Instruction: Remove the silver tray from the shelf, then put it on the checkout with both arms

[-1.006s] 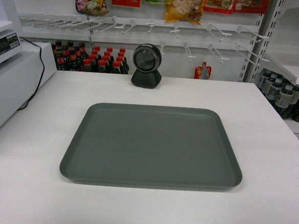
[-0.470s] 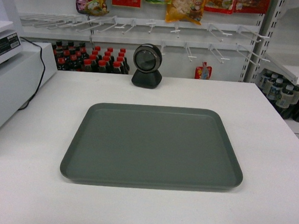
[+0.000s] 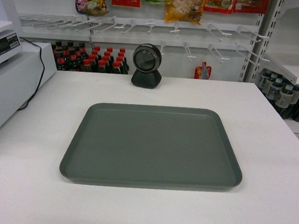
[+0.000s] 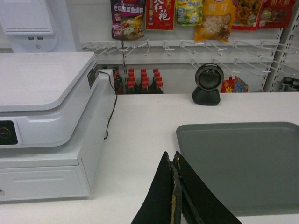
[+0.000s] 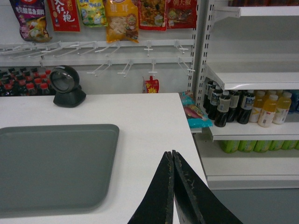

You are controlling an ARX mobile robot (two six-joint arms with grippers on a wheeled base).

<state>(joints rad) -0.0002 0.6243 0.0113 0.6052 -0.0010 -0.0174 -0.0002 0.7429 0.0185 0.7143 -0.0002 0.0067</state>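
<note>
The silver tray [image 3: 152,144] lies flat in the middle of the white checkout [image 3: 270,151], in front of the black round scanner [image 3: 146,65]. No gripper shows in the head view. In the left wrist view my left gripper [image 4: 171,157] is shut and empty, above the counter just left of the silver tray [image 4: 243,163]. In the right wrist view my right gripper [image 5: 172,154] is shut and empty, over the checkout [image 5: 149,121] to the right of the silver tray [image 5: 51,163]. Neither gripper touches the tray. A white shelf [image 5: 252,77] stands at the right.
A white register machine [image 4: 42,112] with a black cable sits on the counter's left side. Behind the counter are hooks with snack bags [image 3: 185,4] and rows of red-capped bottles [image 3: 89,59]. Drink bottles [image 5: 243,107] fill the right shelves beyond the counter's right edge.
</note>
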